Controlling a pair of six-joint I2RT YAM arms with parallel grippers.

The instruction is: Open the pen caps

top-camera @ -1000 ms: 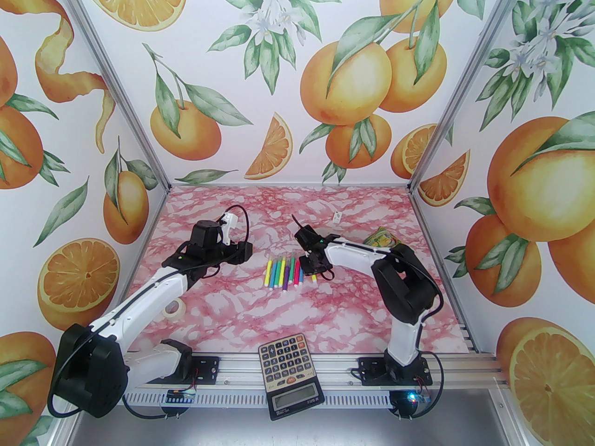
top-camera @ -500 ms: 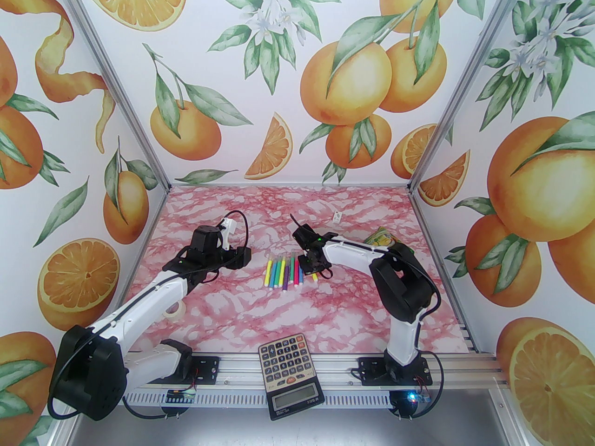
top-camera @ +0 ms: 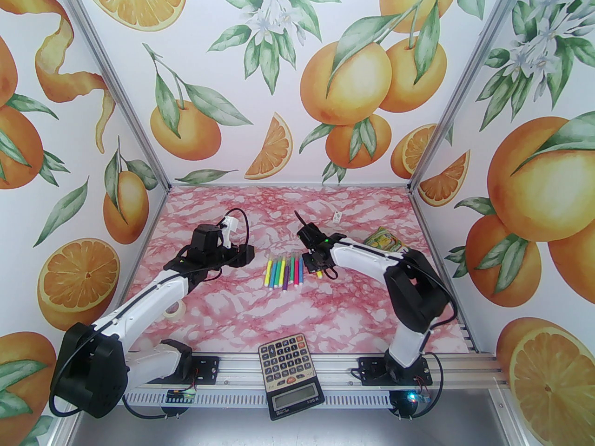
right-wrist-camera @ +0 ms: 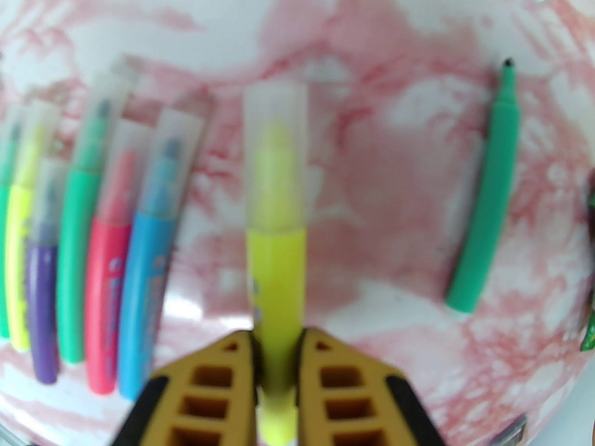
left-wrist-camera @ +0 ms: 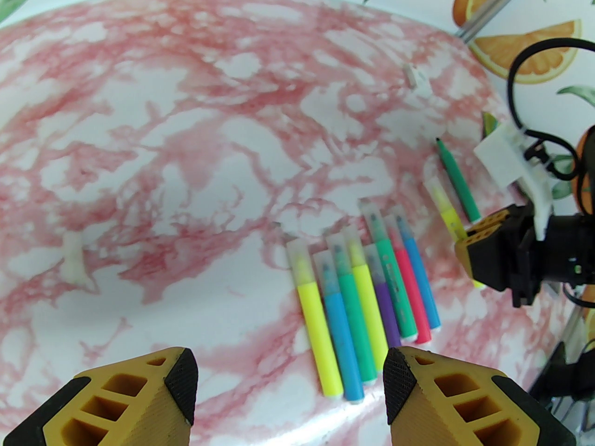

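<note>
Right wrist view: your right gripper (right-wrist-camera: 276,342) clamps the capped yellow pen (right-wrist-camera: 276,267), one green pen (right-wrist-camera: 488,193) lies uncapped nearby on the surface (right-wrist-camera: 399,156), eight capped pens (left-wrist-camera: 372,295) remain, and your left gripper (left-wrist-camera: 290,379) hangs open.

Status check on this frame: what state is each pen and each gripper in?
right gripper: shut on the yellow pen's barrel.
yellow pen: gripped, clear cap on.
green pen: uncapped, tip bare, lying apart from the others on the table.
row of eight pens: all capped, lying side by side.
left gripper: open, holding nothing, near the row's near ends.
</note>
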